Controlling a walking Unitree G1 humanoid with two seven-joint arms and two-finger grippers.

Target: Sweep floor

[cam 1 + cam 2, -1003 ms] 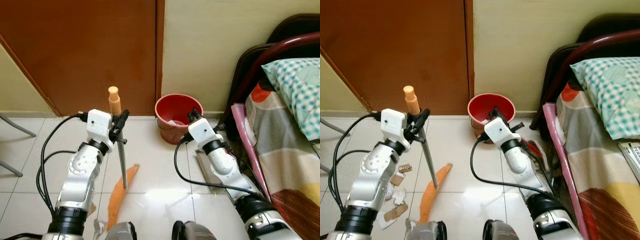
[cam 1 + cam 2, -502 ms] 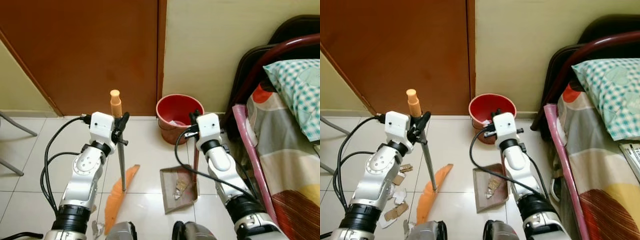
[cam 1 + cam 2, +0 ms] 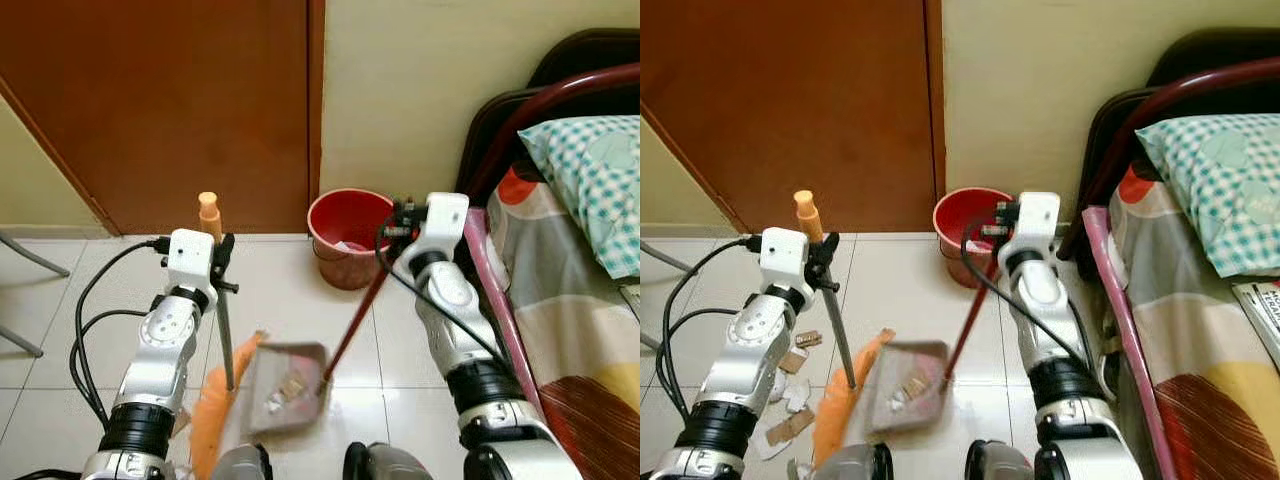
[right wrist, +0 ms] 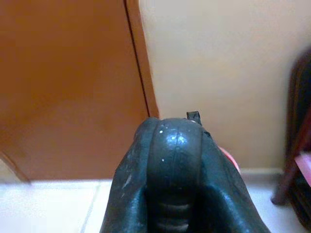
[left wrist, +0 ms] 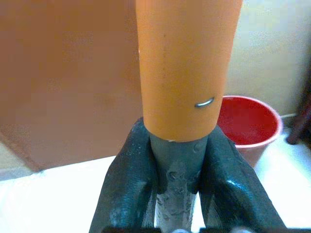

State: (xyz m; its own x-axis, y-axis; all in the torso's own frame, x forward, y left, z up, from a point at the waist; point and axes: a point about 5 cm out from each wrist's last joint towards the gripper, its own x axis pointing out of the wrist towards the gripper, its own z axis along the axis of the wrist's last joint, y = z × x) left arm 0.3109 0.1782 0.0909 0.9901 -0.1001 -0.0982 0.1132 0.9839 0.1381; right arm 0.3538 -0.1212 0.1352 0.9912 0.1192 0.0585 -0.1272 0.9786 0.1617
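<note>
The bucket stands against the wall, right of the door, left of the bed. Before it lies the dustpan, debris in it, broom at its left.

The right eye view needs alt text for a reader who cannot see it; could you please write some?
The left end effector grips a broom and the right end effector a dustpan holding scraps, on a tiled floor before a red bucket.

One broom, one dustpan, one red bucket, one door, two claws.
</note>
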